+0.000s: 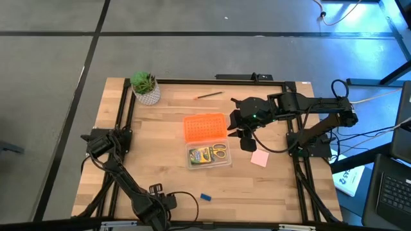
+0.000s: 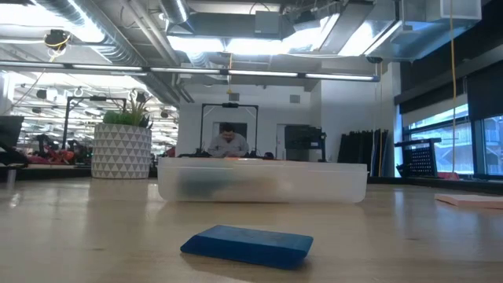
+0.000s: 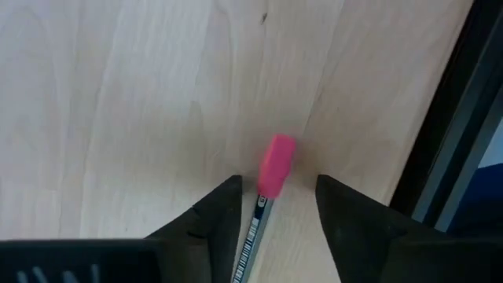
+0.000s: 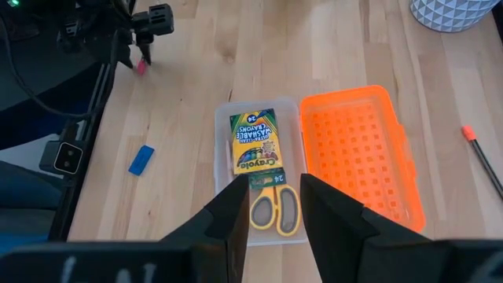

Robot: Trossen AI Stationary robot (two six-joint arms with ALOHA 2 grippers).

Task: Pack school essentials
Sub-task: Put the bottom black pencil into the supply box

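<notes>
A pencil (image 3: 256, 228) with a pink eraser (image 3: 276, 164) lies on the wood near the table's front left edge. My left gripper (image 3: 278, 182) points down over it, open, one finger on each side of the pencil and apart from it. In the high view the left arm (image 1: 154, 206) hides the pencil. My right gripper (image 4: 273, 182) hangs open above the clear box (image 1: 209, 156), which holds the crayon box (image 4: 255, 141) and the yellow-handled scissors (image 4: 275, 206). The pink pad (image 1: 259, 158) and the blue block (image 1: 205, 197) lie flat on the table.
The orange lid (image 1: 205, 126) lies beside the clear box on its far side. A potted plant (image 1: 146, 86) stands at the far left, and an orange-tipped pencil (image 1: 209, 95) lies near the far edge. A person (image 2: 229, 141) sits in the room beyond the table.
</notes>
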